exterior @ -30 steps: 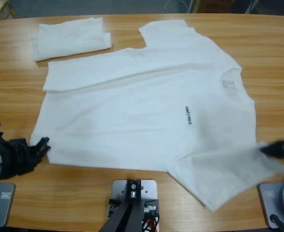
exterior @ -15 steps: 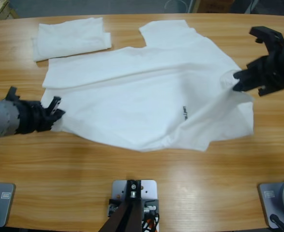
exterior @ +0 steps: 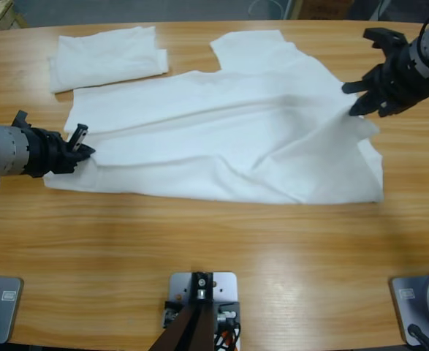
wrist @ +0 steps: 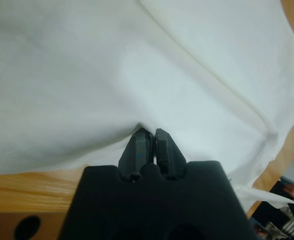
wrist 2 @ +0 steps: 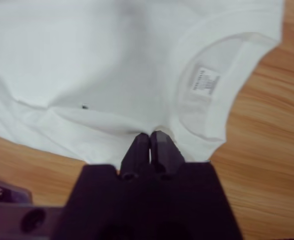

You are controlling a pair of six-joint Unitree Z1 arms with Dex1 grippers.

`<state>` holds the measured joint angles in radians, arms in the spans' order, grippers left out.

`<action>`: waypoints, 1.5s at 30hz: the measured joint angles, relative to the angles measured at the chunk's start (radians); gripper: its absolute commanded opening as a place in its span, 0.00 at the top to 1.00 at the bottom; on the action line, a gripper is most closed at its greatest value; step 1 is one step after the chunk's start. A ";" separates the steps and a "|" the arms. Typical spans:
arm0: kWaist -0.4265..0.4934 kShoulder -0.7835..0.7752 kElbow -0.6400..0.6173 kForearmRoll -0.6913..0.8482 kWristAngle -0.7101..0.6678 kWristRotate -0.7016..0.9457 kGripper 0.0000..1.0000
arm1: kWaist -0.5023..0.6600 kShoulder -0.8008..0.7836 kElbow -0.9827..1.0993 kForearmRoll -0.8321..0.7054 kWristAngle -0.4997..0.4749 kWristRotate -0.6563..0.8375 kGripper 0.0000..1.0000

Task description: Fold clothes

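High view: two white garments, one T-shirt (exterior: 221, 146) pinched by both the left gripper (exterior: 79, 148) and right gripper (exterior: 360, 101), one folded piece (exterior: 106, 57) apart.

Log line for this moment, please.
stage: folding | left gripper: shut on T-shirt hem | right gripper: shut on T-shirt near collar | near half lifted toward far half | folded garment: far left, apart

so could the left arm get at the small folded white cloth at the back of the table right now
Probably not yet: the left gripper is shut on the large white cotton T-shirt. Otherwise the path to the small folded white cloth looks clear.
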<state>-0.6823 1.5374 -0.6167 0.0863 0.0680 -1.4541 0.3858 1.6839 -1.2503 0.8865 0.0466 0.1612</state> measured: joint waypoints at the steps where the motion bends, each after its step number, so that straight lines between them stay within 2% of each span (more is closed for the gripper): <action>1: 0.001 0.000 0.000 0.000 -0.002 0.003 1.00 | -0.011 0.000 0.000 0.000 -0.002 -0.002 1.00; 22: 0.037 -0.010 0.049 0.000 -0.028 0.011 1.00 | -0.074 0.078 -0.022 0.000 -0.021 -0.015 1.00; 23: 0.040 -0.010 0.050 -0.001 -0.028 0.016 0.69 | -0.074 0.081 -0.022 -0.001 -0.021 -0.017 1.00; 24: 0.042 -0.010 0.050 -0.003 -0.028 0.023 0.27 | -0.074 0.083 -0.022 -0.002 -0.021 -0.018 1.00; 25: 0.043 -0.010 0.050 -0.006 -0.028 0.030 0.11 | -0.074 0.085 -0.022 -0.003 -0.021 -0.018 1.00; 26: 0.044 -0.010 0.050 -0.007 -0.028 0.037 0.08 | -0.074 0.085 -0.022 -0.003 -0.021 -0.018 1.00; 29: 0.047 -0.010 0.050 -0.009 -0.024 0.071 0.07 | -0.074 0.085 -0.022 -0.003 -0.021 -0.019 1.00; 35: 0.070 -0.036 0.050 -0.033 0.033 0.206 0.11 | -0.074 0.085 -0.022 -0.003 -0.021 -0.019 1.00; 39: 0.075 -0.112 0.048 -0.037 0.007 0.419 0.18 | -0.074 0.085 -0.022 -0.003 -0.021 -0.019 1.00; 41: 0.055 -0.135 0.041 -0.036 -0.036 0.542 0.18 | -0.074 0.085 -0.022 -0.003 -0.020 -0.019 1.00; 43: 0.012 -0.136 0.031 -0.010 -0.057 0.642 0.17 | -0.074 0.085 -0.022 -0.003 -0.020 -0.019 1.00; 45: -0.037 -0.133 0.008 0.049 -0.063 0.708 0.08 | -0.074 0.085 -0.022 -0.003 -0.020 -0.019 1.00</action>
<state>-0.7189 1.4048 -0.6086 0.1352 0.0049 -0.7464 0.3122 1.7688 -1.2722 0.8839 0.0270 0.1420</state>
